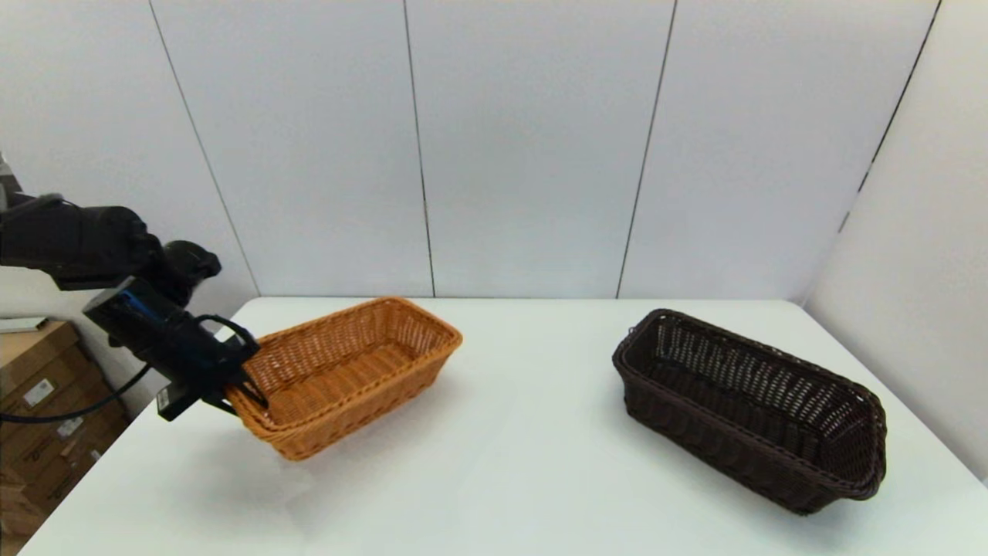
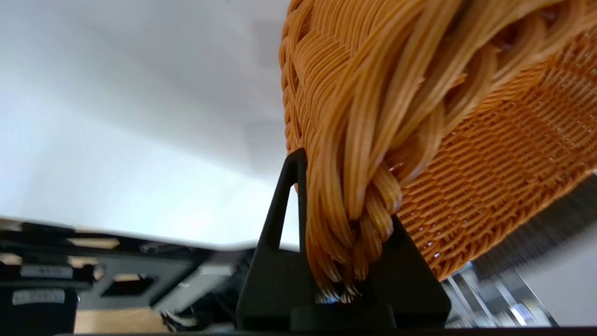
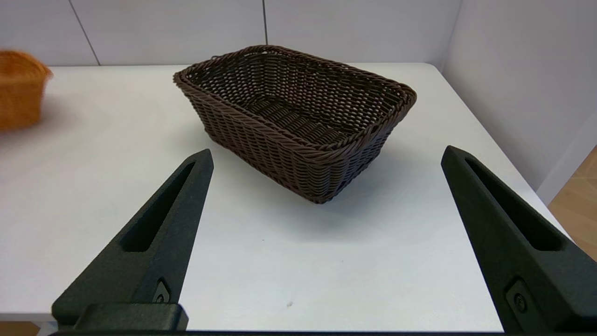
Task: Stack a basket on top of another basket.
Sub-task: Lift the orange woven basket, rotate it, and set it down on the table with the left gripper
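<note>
2 baskets | left hand (image 1: pixel 245 390) grips orange basket (image 1: pixel 347 374) | dark basket (image 1: pixel 752 405) apart

Left gripper (image 1: pixel 245 384): one fingertip visible in the head view inside the braided rim of the orange-tan basket (image 1: pixel 347 371); arm cut off by the picture's left edge.

Left wrist view: orange-tan basket (image 2: pixel 466 140) fills the upper right of the frame, cut off at top and right edges; weave blurred close up. Whether its base touches the table (image 2: pixel 116 163) cannot be told. Dark framework beyond the table edge blurred, unreadable.

Right wrist view: only a blurred corner of the orange-tan basket (image 3: pixel 18 91) shows, cut by the left edge. Right gripper (image 3: pixel 326 156) does not appear in the head view.

Dark brown basket (image 1: pixel 752 409): near wall hides its inner floor in the head view.

Cardboard boxes (image 1: pixel 38 386) at far left: labels too small to read.
</note>
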You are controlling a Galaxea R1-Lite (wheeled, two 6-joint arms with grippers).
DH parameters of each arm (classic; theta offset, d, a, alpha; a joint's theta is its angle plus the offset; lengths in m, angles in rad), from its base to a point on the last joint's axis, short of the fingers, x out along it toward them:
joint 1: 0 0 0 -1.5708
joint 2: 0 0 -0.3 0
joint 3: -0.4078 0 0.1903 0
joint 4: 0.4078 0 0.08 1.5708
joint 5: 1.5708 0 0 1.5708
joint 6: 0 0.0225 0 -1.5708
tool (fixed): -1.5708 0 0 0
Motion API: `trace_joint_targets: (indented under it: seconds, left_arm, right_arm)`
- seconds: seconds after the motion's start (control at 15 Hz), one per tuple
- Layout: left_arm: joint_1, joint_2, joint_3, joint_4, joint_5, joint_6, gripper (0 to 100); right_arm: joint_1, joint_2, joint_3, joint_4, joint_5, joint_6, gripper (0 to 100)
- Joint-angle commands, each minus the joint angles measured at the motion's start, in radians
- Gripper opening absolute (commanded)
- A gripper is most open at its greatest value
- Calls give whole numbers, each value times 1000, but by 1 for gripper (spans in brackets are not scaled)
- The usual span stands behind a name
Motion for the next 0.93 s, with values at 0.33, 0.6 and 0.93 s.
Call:
trace_joint_targets:
  seconds: [0.33, 0.6, 0.93]
  left_arm:
    - [84, -206, -213, 308, -147, 245, 0]
    - [61, -179, -286, 369, -182, 454, 0]
    - [-51, -62, -388, 363, -199, 557, 0]
  right_arm:
    - [0, 1, 0, 0, 0, 0, 100]
    - [0, 1, 0, 0, 0, 0, 100]
    - [0, 1, 0, 0, 0, 0, 100]
